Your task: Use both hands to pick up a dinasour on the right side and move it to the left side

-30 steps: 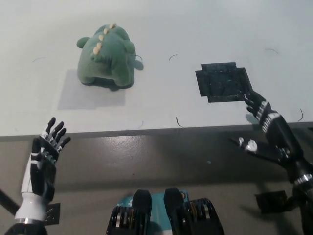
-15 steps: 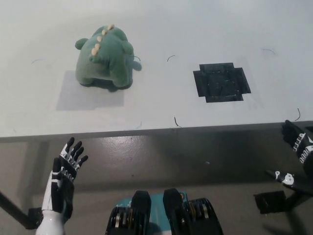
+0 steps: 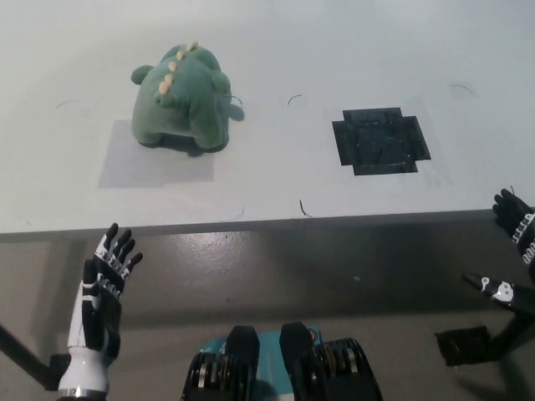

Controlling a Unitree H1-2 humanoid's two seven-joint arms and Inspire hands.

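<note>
- Your green plush dinosaur (image 3: 181,100) sits on the white table (image 3: 276,175), left of the black cross-shaped patch (image 3: 381,140) and well apart from it.
- Your left hand (image 3: 102,294) hangs below the table edge, fingers spread, empty.
- Your right hand (image 3: 517,251) is cut off at the frame's right edge; its visible fingers are spread.

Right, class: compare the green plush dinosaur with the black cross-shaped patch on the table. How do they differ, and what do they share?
The dinosaur is green with a row of cream spikes; the black patch is a single dark colour. The dinosaur is bulky, stands up off the table and casts a shadow; the patch lies flat. The dinosaur sits on the table's left part, the patch on the right. Both rest on the table, and neither is touched by a hand.
</note>
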